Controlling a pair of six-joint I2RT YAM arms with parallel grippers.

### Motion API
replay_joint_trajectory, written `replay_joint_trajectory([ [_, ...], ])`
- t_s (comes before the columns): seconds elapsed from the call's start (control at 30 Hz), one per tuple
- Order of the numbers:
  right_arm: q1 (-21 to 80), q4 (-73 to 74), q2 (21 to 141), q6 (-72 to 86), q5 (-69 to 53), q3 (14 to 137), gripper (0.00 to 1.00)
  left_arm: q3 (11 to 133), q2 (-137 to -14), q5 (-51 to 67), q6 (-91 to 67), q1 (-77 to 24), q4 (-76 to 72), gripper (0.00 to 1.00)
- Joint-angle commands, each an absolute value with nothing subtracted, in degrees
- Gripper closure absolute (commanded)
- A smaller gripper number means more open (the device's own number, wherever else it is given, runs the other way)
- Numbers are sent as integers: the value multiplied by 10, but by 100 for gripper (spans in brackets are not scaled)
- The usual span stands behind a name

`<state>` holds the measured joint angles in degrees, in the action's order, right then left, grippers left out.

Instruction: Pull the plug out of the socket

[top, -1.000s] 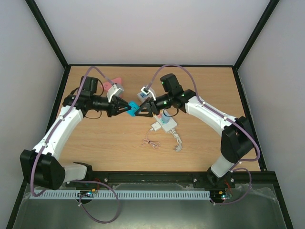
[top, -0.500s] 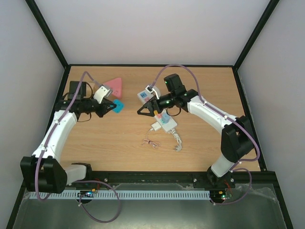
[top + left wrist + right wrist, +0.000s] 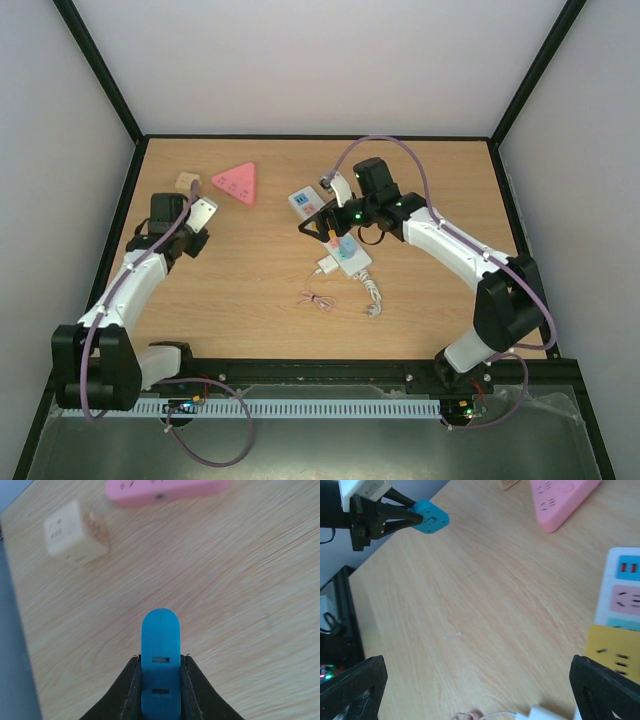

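Right gripper (image 3: pixel 318 223) is the one for this: jaws spread wide, nothing in them, hanging over the middle of the socket (image 3: pixel 347 254). The plug (image 3: pixel 325 268) sits just behind those jaws toward the arm's base, sticking out sideways at the strip's cord end, with the strip's long axis running from the jaws back to it. The left gripper (image 3: pixel 160 661) is well off to the side pinching a blue block (image 3: pixel 160 635). The plug's a small white box with a thin pinkish cable (image 3: pixel 315 300) bundled just past it.

left pincer (image 3: pixel 160 664) took blue block (image 3: pixel 160 635) leftward; right pincer (image 3: pixel 480 677) withdrew, open
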<state>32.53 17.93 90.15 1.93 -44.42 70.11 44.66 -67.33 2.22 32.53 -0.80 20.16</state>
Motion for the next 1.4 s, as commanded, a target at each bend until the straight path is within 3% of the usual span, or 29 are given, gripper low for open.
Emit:
replay_joint_trajectory([
  [0.0,318,158,861,-1,-363,680,2,410,-701,-116,370,-2,90,98],
  [0.4,300,155,831,-13,-314,662,2,403,-850,-230,411,7,-79,98],
  [0.87,281,191,818,-33,-266,664,2,417,-965,-246,422,6,-155,96],
  [1.2,277,211,801,-33,-278,668,2,438,-962,-212,372,6,-57,52],
  [1.37,276,205,801,-30,-278,668,2,451,-916,-173,370,13,-1,25],
])
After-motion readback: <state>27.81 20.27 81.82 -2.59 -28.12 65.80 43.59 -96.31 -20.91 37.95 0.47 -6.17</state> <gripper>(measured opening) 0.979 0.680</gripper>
